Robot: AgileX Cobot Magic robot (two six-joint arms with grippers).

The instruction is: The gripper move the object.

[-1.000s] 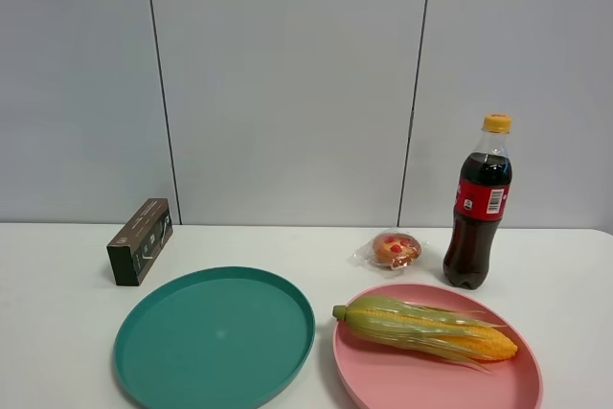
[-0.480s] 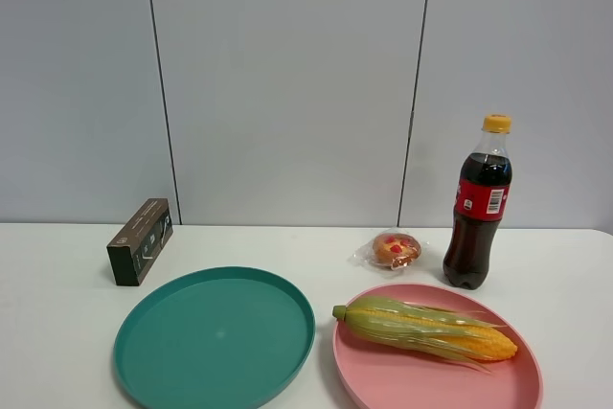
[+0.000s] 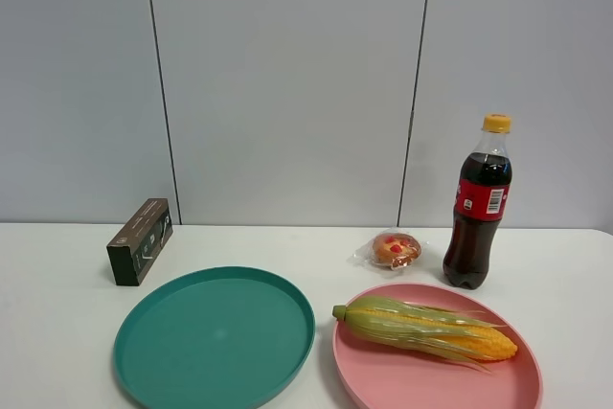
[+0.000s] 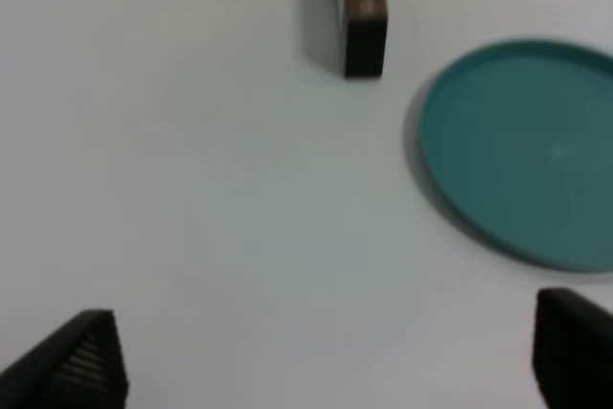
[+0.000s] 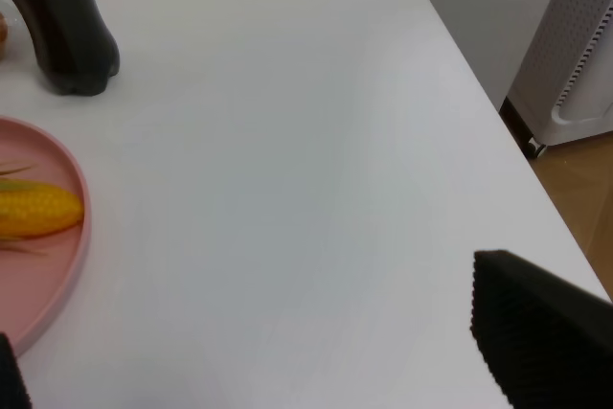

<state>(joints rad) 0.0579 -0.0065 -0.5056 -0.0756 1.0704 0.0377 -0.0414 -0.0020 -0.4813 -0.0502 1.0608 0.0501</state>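
Two grippers wait spread wide, left gripper [image 4: 326,361] and right gripper [image 5: 287,352], both empty. Corn [image 3: 424,329] lies across the pink plate [image 3: 383,385], at four o'clock on the table; its tapered husk could roll or slip from a pinch.

We see a white table [image 3: 57,332]. 1 plate [image 3: 215,337] is teal green and 1 plate [image 3: 402,385] is pink. The corn [image 3: 426,329] is yellow and orange with pale green leaves. The bottle [image 3: 477,206] holds dark brown cola, with a red label and a yellow cap. The little pastry [image 3: 396,249] is tan with a red dot. The box [image 3: 140,240] is dark brown. The left fingers [image 4: 81,361] and the right fingers [image 5: 536,328] are black with tiny ridges.
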